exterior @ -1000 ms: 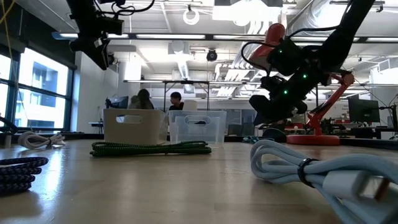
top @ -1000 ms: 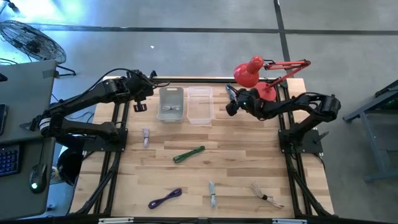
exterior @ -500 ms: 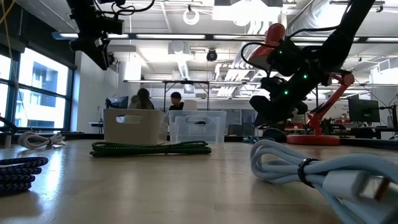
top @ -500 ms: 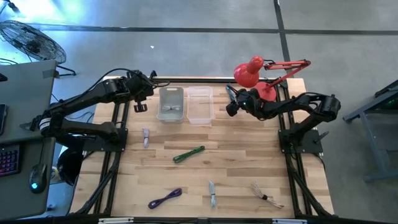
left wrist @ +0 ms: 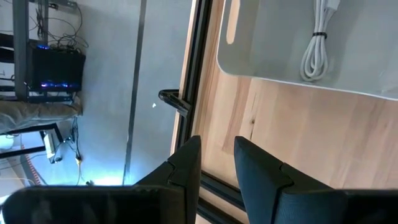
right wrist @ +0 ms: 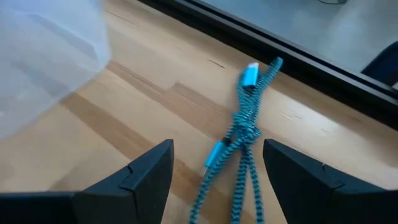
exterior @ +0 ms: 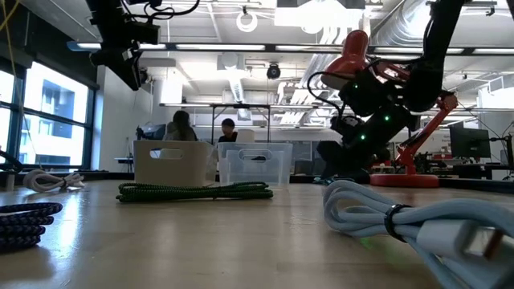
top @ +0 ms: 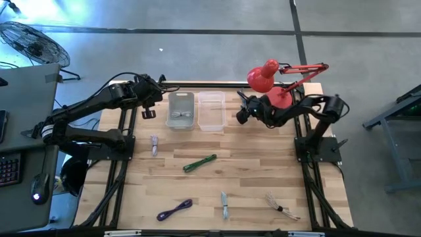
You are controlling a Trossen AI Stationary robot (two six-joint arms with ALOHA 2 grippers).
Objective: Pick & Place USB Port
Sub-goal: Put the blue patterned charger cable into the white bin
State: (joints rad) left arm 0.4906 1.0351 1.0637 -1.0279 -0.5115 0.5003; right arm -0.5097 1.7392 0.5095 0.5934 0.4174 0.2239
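A blue braided USB cable [right wrist: 244,134] lies coiled on the wood near the table's far right, beside the clear bin [top: 211,110]. My right gripper [right wrist: 217,186] hovers over it, open, with a finger on either side and touching nothing; in the high view the right gripper [top: 241,112] hides the cable. My left gripper [top: 148,108] waits left of the white bin [top: 181,110], raised, its fingers a narrow gap apart [left wrist: 217,168]. A white cable [left wrist: 317,43] lies inside the white bin.
Loose cables lie on the table: white [top: 154,145], green [top: 199,162], purple [top: 174,209], pale blue [top: 224,204] and beige [top: 279,205]. A red desk lamp [top: 270,79] stands at the far right corner, just behind the right arm. People sit in the room beyond [exterior: 183,128].
My right gripper has come down toward the table and a little toward the clear bin, while its elbow drew in toward the table. The left arm has kept still.
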